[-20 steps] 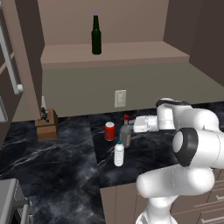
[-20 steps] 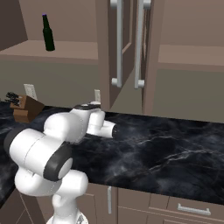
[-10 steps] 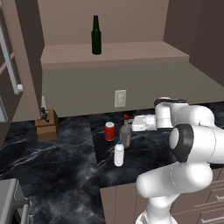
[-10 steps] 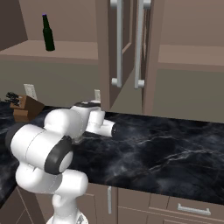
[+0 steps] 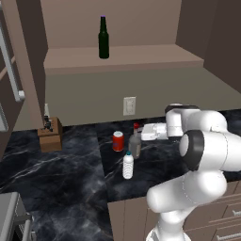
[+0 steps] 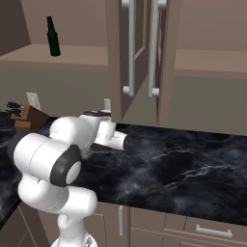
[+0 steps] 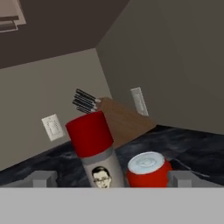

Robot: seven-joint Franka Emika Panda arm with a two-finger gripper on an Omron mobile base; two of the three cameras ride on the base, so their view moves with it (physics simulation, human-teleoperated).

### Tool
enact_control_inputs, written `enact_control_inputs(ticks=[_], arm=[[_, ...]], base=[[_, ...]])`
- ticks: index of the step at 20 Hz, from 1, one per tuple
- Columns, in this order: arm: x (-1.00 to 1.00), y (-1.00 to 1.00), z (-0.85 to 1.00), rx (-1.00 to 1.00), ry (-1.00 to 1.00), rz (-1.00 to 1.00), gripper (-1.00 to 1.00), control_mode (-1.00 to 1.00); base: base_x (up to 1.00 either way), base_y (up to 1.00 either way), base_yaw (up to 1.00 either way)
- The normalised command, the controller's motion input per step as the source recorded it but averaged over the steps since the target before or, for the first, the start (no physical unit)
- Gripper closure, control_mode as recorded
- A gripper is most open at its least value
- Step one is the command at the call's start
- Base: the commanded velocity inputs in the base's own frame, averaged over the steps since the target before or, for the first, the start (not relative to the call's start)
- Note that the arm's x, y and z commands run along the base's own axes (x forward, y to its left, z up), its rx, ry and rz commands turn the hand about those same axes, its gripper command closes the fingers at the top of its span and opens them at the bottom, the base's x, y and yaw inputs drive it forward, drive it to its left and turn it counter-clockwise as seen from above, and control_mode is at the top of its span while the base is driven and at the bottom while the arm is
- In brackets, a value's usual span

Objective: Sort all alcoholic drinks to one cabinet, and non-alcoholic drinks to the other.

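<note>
Your claw (image 7: pixel 112 178), jaws wide apart and empty, sits level with the red-capped clear bottle (image 7: pixel 97 151) between its fingertips, red can (image 7: pixel 148 169) just beside, blue-capped plastic bottle (image 5: pixel 128 165) nearer you on the bench (image 5: pixel 70 179), green bottle (image 5: pixel 103 38) upright on the shelf (image 5: pixel 141 55).

Flat, even rendered light all round me, rather dim, with no clear source. My arm's white shells catch faint sheen. No clear shadow darkens the desk (image 5: pixel 70 174) beneath the cabinets. From my hand everything looks slightly soft, though undistorted at the edges.
</note>
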Motion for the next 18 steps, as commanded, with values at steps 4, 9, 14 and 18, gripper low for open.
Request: enact_control_inputs(ticks=[4,9,14,18], arm=[[0.02,0.06,-0.07,0.00,0.00,0.01,-1.00,-1.00],[0.06,0.12,-0.04,0.01,0.00,0.01,-1.00,-1.00],[0.08,0.12,0.00,0.01,0.00,0.01,1.00,-1.00],[0.04,0.04,0.00,0.01,0.00,0.00,1.00,-1.00]], base=[[0.00,0.00,0.00],[0.00,0.00,0.00],[0.00,0.00,0.00],[0.00,0.00,0.00]])
